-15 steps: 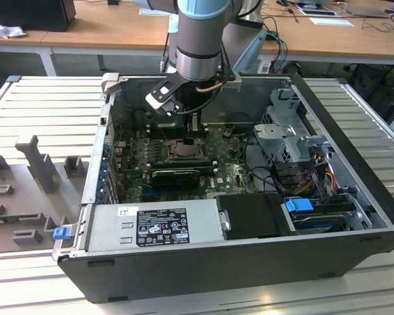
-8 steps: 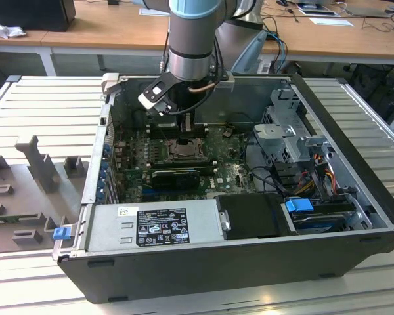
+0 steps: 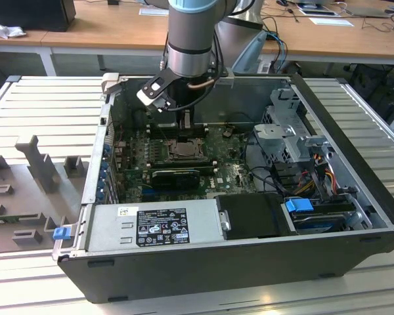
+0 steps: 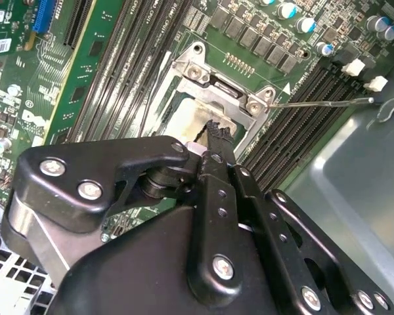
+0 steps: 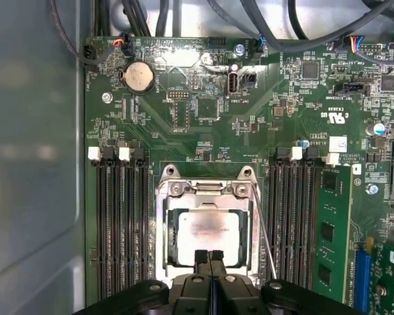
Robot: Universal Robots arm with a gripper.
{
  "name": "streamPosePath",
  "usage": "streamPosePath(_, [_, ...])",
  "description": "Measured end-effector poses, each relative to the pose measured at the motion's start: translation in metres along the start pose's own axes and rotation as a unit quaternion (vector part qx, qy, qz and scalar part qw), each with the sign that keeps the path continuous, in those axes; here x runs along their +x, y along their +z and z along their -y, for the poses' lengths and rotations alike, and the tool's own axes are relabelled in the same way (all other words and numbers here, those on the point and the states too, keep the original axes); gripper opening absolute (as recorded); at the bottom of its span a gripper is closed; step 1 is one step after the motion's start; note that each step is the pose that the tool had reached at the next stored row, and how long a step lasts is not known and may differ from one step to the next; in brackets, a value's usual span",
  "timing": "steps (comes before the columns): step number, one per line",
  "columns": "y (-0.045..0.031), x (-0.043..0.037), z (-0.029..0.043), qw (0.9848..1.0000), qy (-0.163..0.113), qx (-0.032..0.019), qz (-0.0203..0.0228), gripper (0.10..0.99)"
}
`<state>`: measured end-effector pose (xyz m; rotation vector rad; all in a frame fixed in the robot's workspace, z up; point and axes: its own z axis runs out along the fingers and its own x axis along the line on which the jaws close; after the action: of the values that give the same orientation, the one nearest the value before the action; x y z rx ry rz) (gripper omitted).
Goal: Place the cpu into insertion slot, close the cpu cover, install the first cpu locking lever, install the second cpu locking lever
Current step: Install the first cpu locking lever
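The black two-fingered gripper (image 5: 209, 256) has its fingertips pressed flat together with nothing between them. They hover over the near edge of the square, dark-rimmed insertion slot (image 5: 161, 230) on the green motherboard (image 5: 203, 118). The small, flat, pale silver-beige cpu (image 5: 207, 228) lies seated in that slot, just beyond the tips. The thin, dull silver cpu cover (image 5: 248, 226) lies down around it, framing it in its window. To one side of the gripper, a thin steel locking lever (image 5: 265, 239) slants away from the cover's edge.
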<state>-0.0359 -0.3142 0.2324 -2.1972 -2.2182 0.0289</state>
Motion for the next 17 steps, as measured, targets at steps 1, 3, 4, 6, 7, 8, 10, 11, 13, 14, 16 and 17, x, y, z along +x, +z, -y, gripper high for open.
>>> streamPosePath(1, [-0.0021, 0.0, 0.0001, 1.0, -0.001, 0.0, 0.0, 0.106])
streamPosePath(3, [-0.0091, 0.0, 0.0006, 1.0, -0.002, 0.0, 0.0, 0.106])
streamPosePath(4, [-0.0113, 0.0, 0.0008, 1.0, -0.002, 0.0, 0.0, 0.106])
streamPosePath(6, [-0.0192, 0.0, 0.0018, 1.0, -0.003, 0.0, 0.0001, 0.106])
streamPosePath(7, [-0.0213, 0.0, 0.0023, 1.0, -0.003, -0.0002, 0.0001, 0.106])
streamPosePath(8, [-0.0276, 0.0001, 0.0035, 1.0, -0.003, -0.001, 0.0001, 0.106])
streamPosePath(10, [-0.0405, 0.0001, 0.0057, 1.0, -0.004, -0.0041, 0.0002, 0.106])
streamPosePath(11, [-0.0452, 0.0001, 0.0061, 1.0, -0.004, -0.0052, 0.0002, 0.106])
streamPosePath(13, [-0.046, 0.0001, 0.0067, 1.0, -0.005, -0.0063, 0.0001, 0.106])
streamPosePath(14, [-0.046, 0.0001, 0.0073, 1.0, -0.006, -0.0076, 0.0002, 0.106])
streamPosePath(16, [-0.0461, 0.0001, 0.0078, 0.9999, -0.013, -0.0086, 0.0004, 0.106])
streamPosePath(17, [-0.0461, 0.0001, 0.0078, 0.9996, -0.026, -0.0086, 0.0006, 0.106])
